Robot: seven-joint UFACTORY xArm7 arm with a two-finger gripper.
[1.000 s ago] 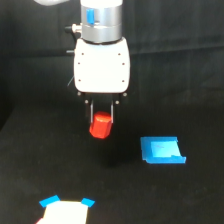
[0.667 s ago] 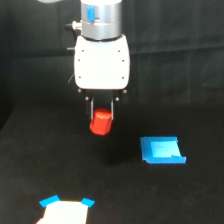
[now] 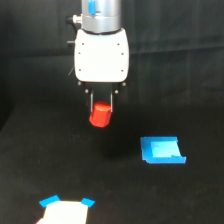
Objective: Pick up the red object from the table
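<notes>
The red object [image 3: 100, 116], a small red-orange stubby block, hangs in the air between the two thin dark fingers of my gripper [image 3: 101, 111], which is shut on it. It sits clear of the black table [image 3: 60, 170], tilted slightly. Above it is the white gripper body [image 3: 101, 55] under the grey arm wrist. The block's top is partly hidden by the fingers.
A flat blue square piece [image 3: 162, 150] lies on the table toward the exterior view's right, below and beside the gripper. At the bottom edge a white piece with blue corners [image 3: 66, 210] lies toward the exterior view's left. A black backdrop stands behind.
The gripper has risen with the red object held in it. The blue piece and the white piece have not moved.
</notes>
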